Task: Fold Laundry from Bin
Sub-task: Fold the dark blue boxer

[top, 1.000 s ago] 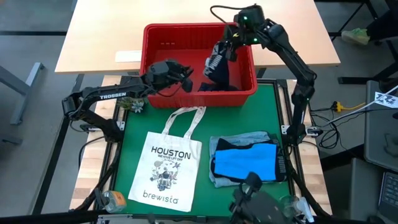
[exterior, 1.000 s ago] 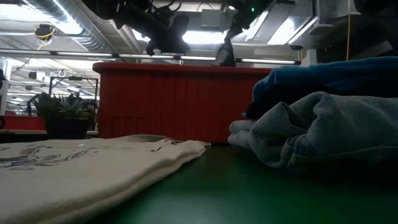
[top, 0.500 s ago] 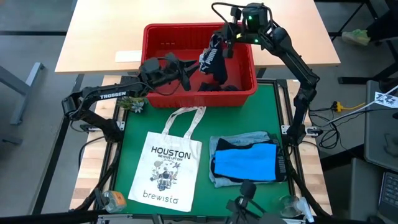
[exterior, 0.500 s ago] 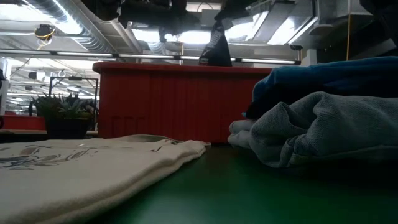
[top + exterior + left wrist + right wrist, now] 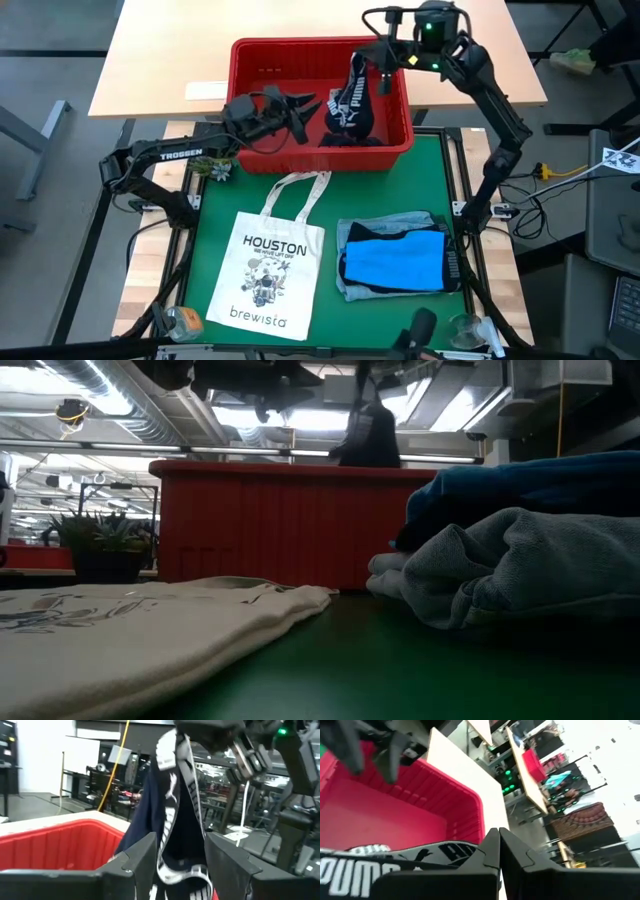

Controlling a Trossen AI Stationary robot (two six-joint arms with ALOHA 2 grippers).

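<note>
Hanging from the right gripper (image 5: 383, 62) at about one o'clock over the table is a dark navy garment (image 5: 349, 103) with white Puma lettering down its band, its lower end reaching down into the red bin (image 5: 398, 143). That gripper's fingers (image 5: 495, 851) are pressed together, pinching the fabric's top edge. From the table-level view the garment (image 5: 368, 438) shows as a dark shape rising above the bin's long red wall (image 5: 270, 525).

At roughly eleven o'clock, the left gripper (image 5: 298, 108) reaches over the bin's near rim, its fingers (image 5: 142, 857) spread apart with nothing between them, pointing toward the dangling garment (image 5: 172, 820), which hangs just ahead of them.

On the green mat (image 5: 330, 310) nearer me, the white "HOUSTON brewista" tote bag (image 5: 268, 265) lies flat at about seven o'clock. At five o'clock sits a folded stack: a bright blue garment (image 5: 395, 262) on top of a light blue denim shirt (image 5: 385, 222). Beyond the bin, at twelve o'clock, stretches a pale wooden tabletop (image 5: 160, 60) with a white sheet of paper (image 5: 207, 90) lying just beside the bin's corner.
</note>
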